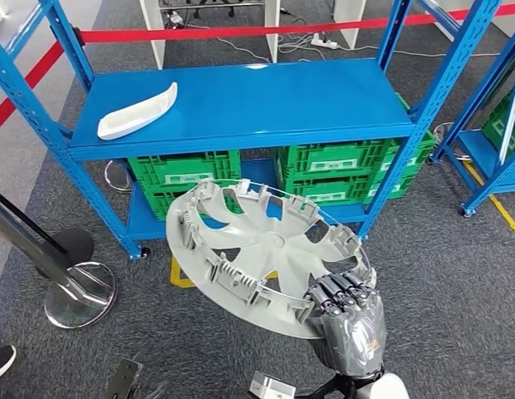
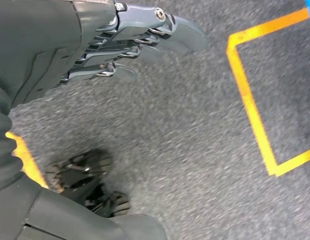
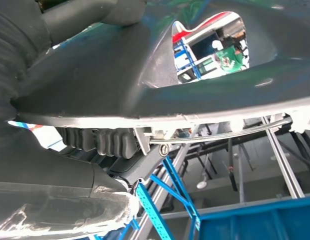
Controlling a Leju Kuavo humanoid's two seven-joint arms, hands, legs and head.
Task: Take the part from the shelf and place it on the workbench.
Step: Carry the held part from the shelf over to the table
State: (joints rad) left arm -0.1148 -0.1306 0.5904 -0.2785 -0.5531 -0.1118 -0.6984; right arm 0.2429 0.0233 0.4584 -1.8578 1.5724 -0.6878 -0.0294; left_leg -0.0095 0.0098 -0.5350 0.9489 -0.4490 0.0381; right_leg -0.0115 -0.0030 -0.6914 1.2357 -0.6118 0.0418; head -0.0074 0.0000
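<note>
A large grey hubcap with ribbed clips on its inner face hangs in front of the blue shelf, clear of its top board. My right hand grips the hubcap's near right rim, fingers curled over the edge. In the right wrist view the hubcap's dark face lies close above the hand's fingers. My left hand hangs over the grey carpet with its fingers stretched out and nothing in them. A white curved trim piece lies on the shelf's top left.
Green crates fill the shelf's lower level. A second blue rack stands at the right. A chrome stanchion base sits on the carpet at the left, with red barrier tape behind the shelf. Yellow floor tape marks the carpet.
</note>
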